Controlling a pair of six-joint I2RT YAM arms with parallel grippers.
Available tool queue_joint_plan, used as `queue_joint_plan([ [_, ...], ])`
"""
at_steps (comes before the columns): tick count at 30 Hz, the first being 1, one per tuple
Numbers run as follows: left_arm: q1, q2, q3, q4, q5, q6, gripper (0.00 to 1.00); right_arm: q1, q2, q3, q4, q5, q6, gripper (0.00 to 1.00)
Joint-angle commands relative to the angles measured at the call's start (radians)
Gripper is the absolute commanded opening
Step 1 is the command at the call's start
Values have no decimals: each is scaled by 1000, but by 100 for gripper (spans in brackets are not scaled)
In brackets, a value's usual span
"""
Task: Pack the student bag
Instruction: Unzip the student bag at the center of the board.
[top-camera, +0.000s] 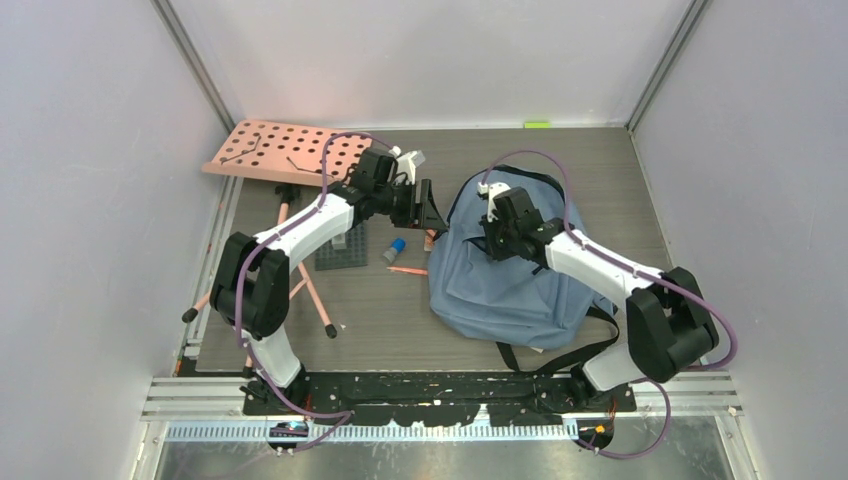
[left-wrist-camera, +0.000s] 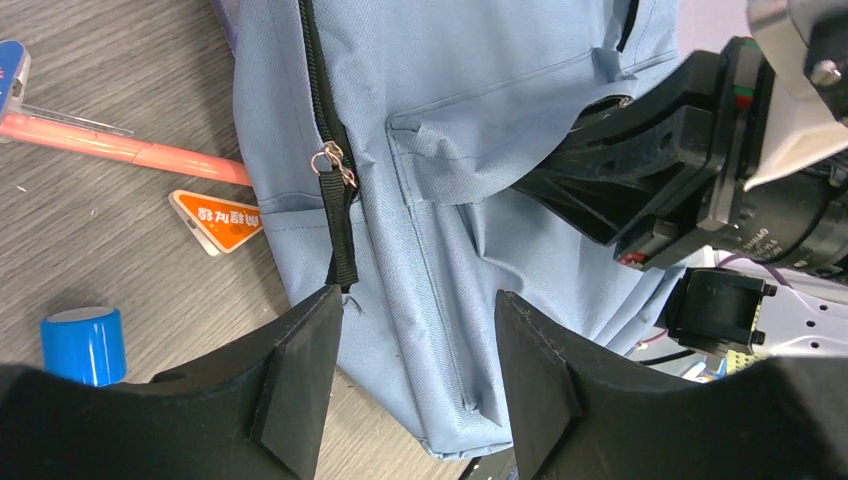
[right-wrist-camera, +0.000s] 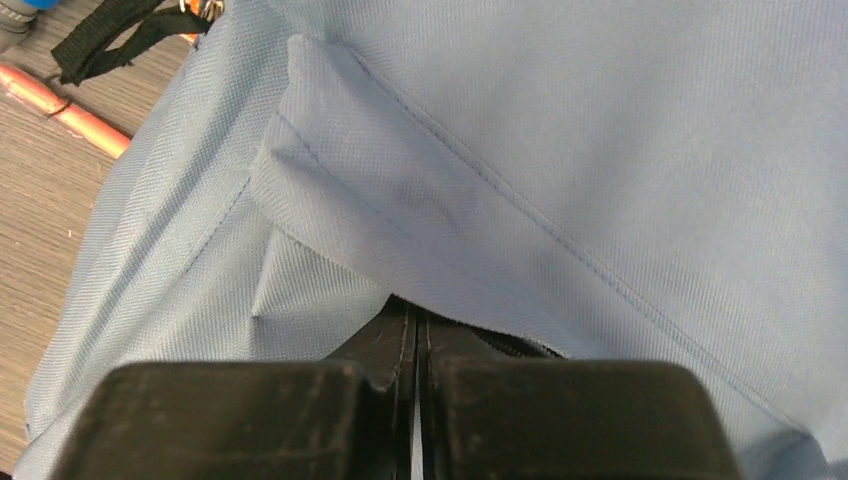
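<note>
A: Since the student bag lies flat on the table, right of centre w/ its black straps toward the arm bases, what's the risk?

B: Mainly the right gripper. Its jaws are together and the tips are tucked under a fabric flap on the bag's upper face. The tips are hidden, so I can't tell if it's pinching a zip pull, cloth or nothing. If it's only cloth, a tug would prob. lift the soft panel and not run the zip.

A: And the other arm?

B: The left gripper has its jaws apart w/ nothing between them. It hovers over the bag's left edge, just by the side zip pull & its black tab. The bag isn't pinned, so it could slide or bunch.

A: Anything nearby?

B: There's an orange pen, an orange tag & a blue cylinder. They're on the table just left of the bag, and the tag is at its edge. A sliding bag may shove them.
</note>
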Motion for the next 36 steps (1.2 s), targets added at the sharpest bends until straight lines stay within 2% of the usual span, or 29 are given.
queue_joint_plan([
  [1, -4, -28, 37, 11, 24, -2, 59, 36, -111, -29, 21, 110, 43, 1],
  [7, -4, -31, 38, 11, 22, -2, 59, 77, -255, 20, -151, 140, 84, 1],
  [12, -4, -35, 35, 12, 23, -4, 59, 78, -294, 53, -279, 177, 161, 1],
  [14, -4, -38, 35, 12, 23, -4, 59, 79, -291, 62, -320, 264, 220, 9],
  [15, -4, -38, 34, 12, 23, -4, 59, 79, -285, 75, -358, 302, 271, 21],
  [16, -4, -41, 33, 12, 23, -4, 59, 79, -276, 84, -379, 378, 299, 25],
  [18, -4, -45, 34, 12, 20, -2, 60, 79, -266, 110, -449, 475, 444, 40],
  [19, -4, -48, 34, 12, 19, -2, 60, 80, -265, 118, -484, 494, 476, 49],
  [21, -4, -51, 33, 12, 17, -1, 60, 96, -271, 106, -481, 497, 536, 60],
  [23, -4, -53, 33, 11, 17, -1, 60, 135, -283, 82, -444, 484, 565, 67],
  [27, -4, -54, 33, 9, 18, -2, 60, 227, -282, 77, -387, 473, 592, 73],
  [36, -4, -62, 32, 7, 15, 2, 60, 369, -113, 159, -386, 521, 612, 74],
])
